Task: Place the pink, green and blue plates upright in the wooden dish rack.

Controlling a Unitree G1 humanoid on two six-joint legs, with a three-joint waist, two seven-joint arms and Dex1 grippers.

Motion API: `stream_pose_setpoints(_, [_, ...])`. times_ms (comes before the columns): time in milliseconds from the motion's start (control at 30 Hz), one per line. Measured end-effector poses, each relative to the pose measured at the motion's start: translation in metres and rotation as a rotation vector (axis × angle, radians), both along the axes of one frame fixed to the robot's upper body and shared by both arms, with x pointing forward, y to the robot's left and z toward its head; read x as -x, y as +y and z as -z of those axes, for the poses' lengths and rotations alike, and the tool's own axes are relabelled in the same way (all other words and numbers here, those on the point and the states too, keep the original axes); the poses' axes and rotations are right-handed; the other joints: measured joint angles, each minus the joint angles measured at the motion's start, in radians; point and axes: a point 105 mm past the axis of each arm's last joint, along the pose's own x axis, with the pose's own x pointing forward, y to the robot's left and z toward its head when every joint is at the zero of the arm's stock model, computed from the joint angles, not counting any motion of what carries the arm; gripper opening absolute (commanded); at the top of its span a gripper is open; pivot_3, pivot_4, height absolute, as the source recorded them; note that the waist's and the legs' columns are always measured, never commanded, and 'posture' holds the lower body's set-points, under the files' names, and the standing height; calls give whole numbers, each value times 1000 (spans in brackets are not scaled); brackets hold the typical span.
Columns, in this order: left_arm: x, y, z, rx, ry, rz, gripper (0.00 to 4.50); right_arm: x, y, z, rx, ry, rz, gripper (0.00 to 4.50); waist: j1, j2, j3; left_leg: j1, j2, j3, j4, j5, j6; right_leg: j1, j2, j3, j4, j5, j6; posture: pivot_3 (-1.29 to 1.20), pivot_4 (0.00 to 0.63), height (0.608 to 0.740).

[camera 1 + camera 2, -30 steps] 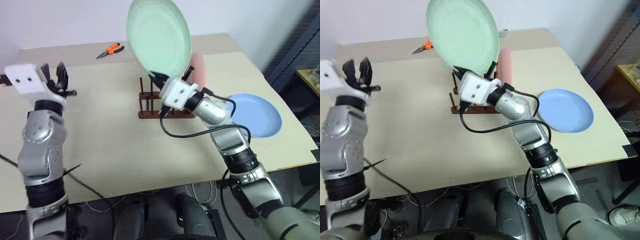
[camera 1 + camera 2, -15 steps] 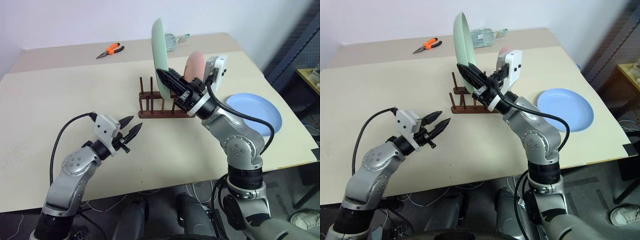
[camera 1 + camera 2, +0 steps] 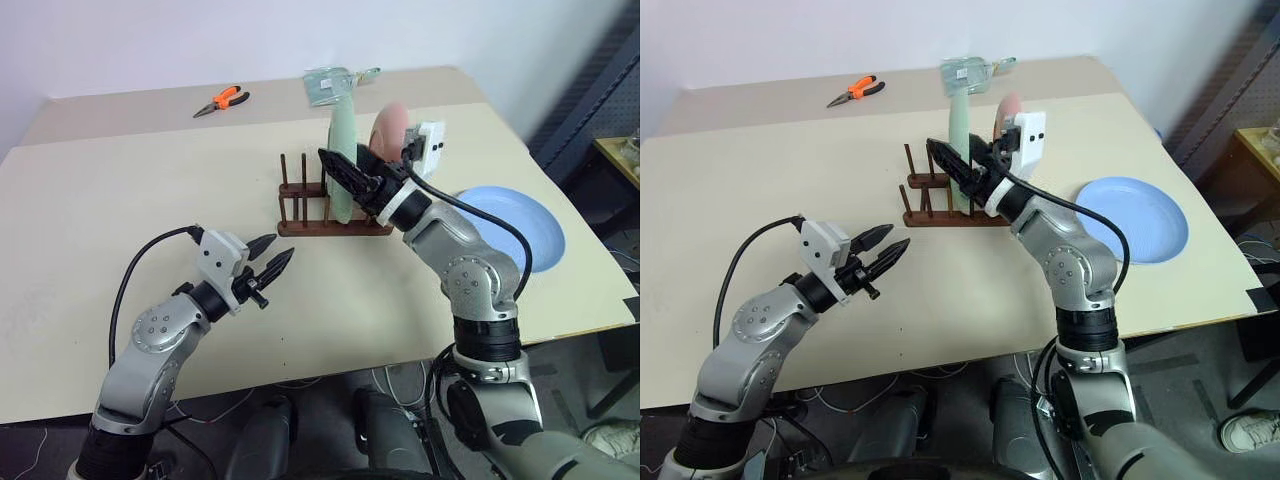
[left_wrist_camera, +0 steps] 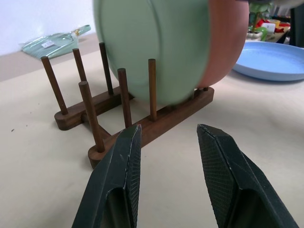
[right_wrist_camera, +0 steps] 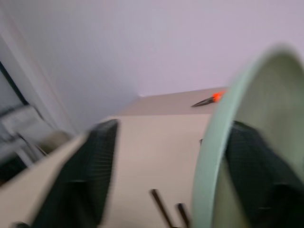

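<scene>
The green plate (image 3: 341, 135) stands upright on edge between the dowels of the wooden dish rack (image 3: 300, 226). Just to the right of it, the pink plate (image 3: 391, 124) also stands in the rack. My right gripper (image 3: 345, 172) straddles the green plate's rim (image 5: 213, 142), open, with one finger (image 5: 90, 175) well clear of the rim. The blue plate (image 3: 535, 235) lies flat on the table to the right. In front of the rack, low over the table, my left gripper (image 3: 268, 268) points at it, open and empty, its fingers (image 4: 118, 180) apart.
Orange-handled pliers (image 3: 222, 99) lie at the back left of the table. A clear plastic bag (image 3: 330, 82) lies at the back edge behind the rack. The beige table (image 3: 150, 190) has bare room on its left half and in front.
The right gripper turned the green plate on edge, lowered it into the rack and opened. The left arm came down from raised at the left to in front of the rack.
</scene>
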Motion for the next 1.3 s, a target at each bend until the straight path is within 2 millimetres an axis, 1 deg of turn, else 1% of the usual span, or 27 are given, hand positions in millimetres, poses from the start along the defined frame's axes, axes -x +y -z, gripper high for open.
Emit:
stream_pose_setpoints(100, [0,0,0,-6,-2,-2,1893,1,-9,-12,183,-210,85,3526,0,0,0,0,0,3,0,0,0,0,0,0,0,0,0,0,150,739])
stream_pose_setpoints(167, [0,0,0,-8,-3,-2,1893,4,-15,-20,274,-321,117,3526,1,0,0,0,0,3,0,0,0,0,0,0,0,0,0,0,150,739])
stream_pose_setpoints(267, [0,0,1,-12,-1,0,1893,7,-29,-29,380,-425,159,3526,3,0,0,0,0,3,0,0,0,0,0,0,0,0,0,0,150,739])
stream_pose_setpoints(300, [-1,-1,1,-13,-1,4,1893,9,-38,-33,414,-448,185,3526,4,0,0,-1,0,3,0,0,0,0,0,0,0,0,0,0,150,739])
stream_pose_setpoints(367, [-1,-1,3,-13,5,9,1893,11,-76,-42,474,-457,296,3526,14,0,0,-2,0,1,1,0,0,1,-1,-1,-2,-1,1,0,150,739])
stream_pose_setpoints(400, [-2,0,5,-14,13,11,1893,12,-97,-45,489,-446,355,3791,20,0,0,-2,0,2,1,0,0,2,-1,-1,-4,-1,0,0,150,739])
stream_pose_setpoints(433, [-3,0,7,-16,20,13,1893,13,-114,-43,506,-425,403,4071,22,0,0,-1,0,2,1,-1,1,3,-1,-1,-5,-1,0,0,150,739])
stream_pose_setpoints(467, [-4,-1,8,-21,24,20,1893,14,-128,-37,541,-397,442,4418,24,0,0,-1,0,2,1,-1,2,4,-1,-1,-7,-1,0,0,150,739])
stream_pose_setpoints(500, [-5,-4,10,-30,25,35,1893,15,-143,-22,602,-345,474,4468,26,0,0,-1,0,2,1,-1,2,5,-1,-1,-8,-1,0,0,150,739])
stream_pose_setpoints(567, [-6,-9,10,-32,23,59,1893,16,-161,13,700,-228,498,4468,26,1,0,-1,0,4,1,-1,2,5,-2,-1,-9,0,0,0,150,739])
stream_pose_setpoints(633, [-6,-12,8,-31,15,81,1893,21,-179,55,853,-96,497,4468,27,1,0,-1,0,5,1,-2,3,5,-2,-1,-9,0,0,0,150,739])
stream_pose_setpoints(667, [-6,-12,8,-32,15,86,1893,24,-186,72,902,-44,492,4468,27,1,0,-1,0,5,1,-2,3,5,-2,-1,-10,0,0,0,150,739])
stream_pose_setpoints(700, [-7,-12,8,-37,14,91,1893,28,-192,93,949,28,488,4468,25,1,0,-1,0,5,1,-2,4,5,-2,-1,-10,0,0,0,150,739])
stream_pose_setpoints(733, [-8,-13,8,-41,12,96,1893,29,-193,106,967,73,480,4468,21,2,0,-1,0,6,2,-2,4,5,-2,0,-9,0,0,0,150,739])
stream_pose_setpoints(767, [-9,-15,7,-44,7,103,1893,28,-193,113,966,100,488,4468,17,3,0,-1,0,6,2,-2,4,5,-2,0,-9,1,0,0,150,739])
stream_pose_setpoints(833, [-9,-20,4,-43,-4,121,1893,24,-196,123,979,134,521,3953,11,3,0,-1,0,6,2,-2,4,5,-2,0,-9,1,0,0,150,739])
stream_pose_setpoints(867, [-9,-22,5,-44,-4,126,1893,21,-199,125,993,145,541,3605,9,3,0,-1,0,6,2,-2,4,5,-2,0,-9,1,0,0,150,739])
stream_pose_setpoints(900, [-9,-22,5,-45,-3,128,1893,20,-204,127,1004,159,566,3154,9,3,0,-1,0,6,2,-2,4,5,-2,0,-10,1,0,0,150,739])
stream_pose_setpoints(1000, [-9,-22,5,-46,-2,127,1893,15,-216,133,1020,206,624,1601,9,3,0,-1,0,5,2,-2,4,5,-2,0,-10,1,0,0,150,739])
stream_pose_setpoints(1033, [-9,-22,5,-47,-2,127,1893,15,-218,136,1011,223,635,1062,9,3,0,-1,0,5,2,-2,4,5,-2,0,-10,1,0,0,150,739])
stream_pose_setpoints(1067, [-9,-22,5,-47,-2,126,1893,14,-216,138,994,235,639,616,9,3,0,-1,0,5,2,-2,4,5,-2,0,-10,1,0,0,150,739])
stream_pose_setpoints(1100, [-9,-22,5,-48,-2,126,1893,13,-214,140,972,245,639,35,8,3,0,-1,0,5,2,-2,4,5,-2,0,-10,1,0,0,150,739])
stream_pose_setpoints(1167, [-9,-21,6,-49,-1,124,1893,9,-208,137,904,253,644,35,6,3,1,-1,0,5,2,-2,4,5,-2,0,-10,1,0,0,150,739])
stream_pose_setpoints(1200, [-8,-21,6,-49,-1,123,1893,7,-207,132,871,246,651,35,6,3,1,-1,0,5,2,-2,4,5,-2,0,-10,1,0,0,150,739])
stream_pose_setpoints(1267, [-9,-19,7,-52,1,115,1893,3,-204,116,816,202,664,35,7,3,1,-1,0,5,2,-2,4,5,-2,0,-10,1,0,0,150,739])
stream_pose_setpoints(1300, [-9,-17,6,-54,0,106,1893,1,-201,103,783,159,671,35,6,3,1,-1,0,5,2,-2,4,5,-2,0,-10,1,1,0,150,739])
